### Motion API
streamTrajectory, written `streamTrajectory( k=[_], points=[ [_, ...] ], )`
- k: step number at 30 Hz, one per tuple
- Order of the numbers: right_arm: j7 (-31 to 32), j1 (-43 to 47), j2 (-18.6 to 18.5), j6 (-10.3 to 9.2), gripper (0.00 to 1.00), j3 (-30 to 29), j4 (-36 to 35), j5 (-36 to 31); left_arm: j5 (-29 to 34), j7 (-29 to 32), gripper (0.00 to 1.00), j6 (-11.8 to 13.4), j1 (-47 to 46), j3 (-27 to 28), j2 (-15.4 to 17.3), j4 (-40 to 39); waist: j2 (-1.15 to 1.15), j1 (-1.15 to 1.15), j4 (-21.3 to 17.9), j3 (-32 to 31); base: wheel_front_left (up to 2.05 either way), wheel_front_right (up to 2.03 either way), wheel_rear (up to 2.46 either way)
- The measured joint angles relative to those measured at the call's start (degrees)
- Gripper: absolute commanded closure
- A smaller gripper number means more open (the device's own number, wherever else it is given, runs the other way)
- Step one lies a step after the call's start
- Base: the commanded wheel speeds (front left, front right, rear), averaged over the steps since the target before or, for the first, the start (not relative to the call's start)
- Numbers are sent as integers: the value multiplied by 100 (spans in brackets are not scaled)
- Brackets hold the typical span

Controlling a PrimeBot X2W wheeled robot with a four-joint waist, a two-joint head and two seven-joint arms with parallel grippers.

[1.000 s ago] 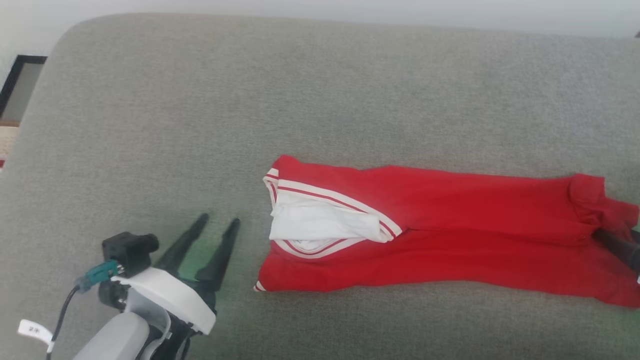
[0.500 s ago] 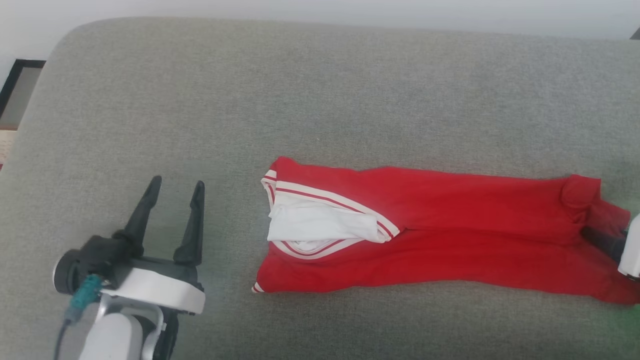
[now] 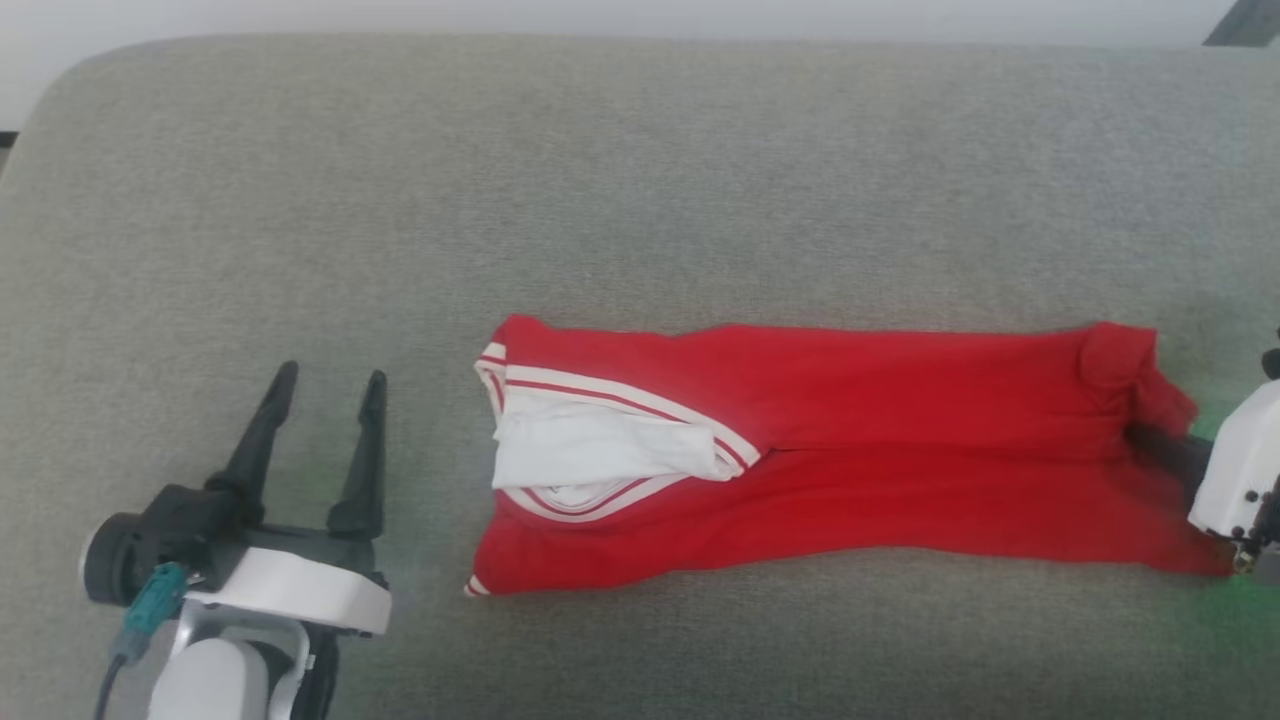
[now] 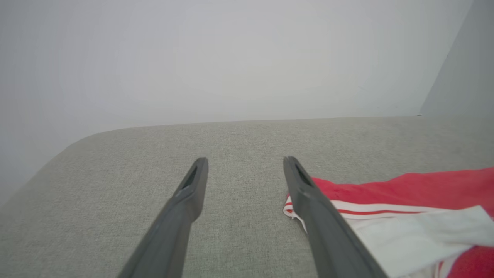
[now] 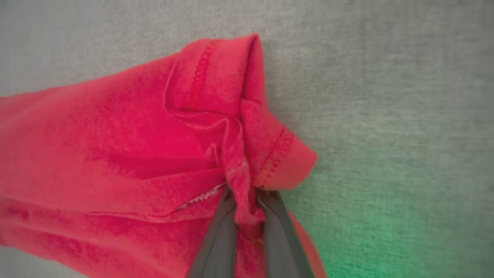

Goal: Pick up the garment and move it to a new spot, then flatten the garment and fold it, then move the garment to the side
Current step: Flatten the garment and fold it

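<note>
Pinching a bunched fold of the garment [image 5: 115,146] at its hemmed red end, the right gripper [image 5: 247,193] has its two dark fingers drawn almost together with cloth gathered between them, so it does have a grip on the fabric. Nearest on the other side, the left gripper [image 3: 330,373] hovers with its fingers spread wide and nothing between them. It is just beside the garment's white-panelled, stripe-trimmed end but not touching it.

Between the two the garment lies stretched out as a long narrow band on the grey cushion [image 3: 640,180], with a lengthwise crease along the middle (apparently doubled over) and none of it raised off the surface. Beyond it the cushion runs bare to its rounded far edge, with a pale wall [image 4: 231,58] behind.

By my reading the garment is already flattened and folded lengthwise, so the folding is under way — the rest of the fold and the final shift aside look not yet done
</note>
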Motion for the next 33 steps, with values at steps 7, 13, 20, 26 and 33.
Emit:
streamTrajectory(
  k=[7, 13, 20, 26, 33],
  points=[
    [-371, 7, -516, -10, 100, -762, 397, -214, -42, 0, 0, 0, 60, 121, 85, -118, 0, 0, -340, 70, 0, 0, 0],
    [-809, -102, -1088, -11, 100, -1715, 1053, -541, -112, 0, 0, 0, 43, 160, 138, -190, 0, 0, -542, 154, 0, 0, 0],
    [-895, -225, -1138, -15, 100, -1711, 1182, -812, -112, 0, 0, 0, 25, 156, 105, -183, 0, 0, -598, 94, 0, 0, 0],
    [-348, 21, -675, -15, 100, -829, -32, -555, -130, 0, 0, -1, 127, 209, 3, -212, 0, 0, -580, -57, 0, 0, 0],
    [364, 221, -352, -15, 100, 120, -1740, -307, -130, 1, 0, -1, 230, 54, -81, -225, 0, 0, -472, -181, 0, 0, 0]
  ],
)
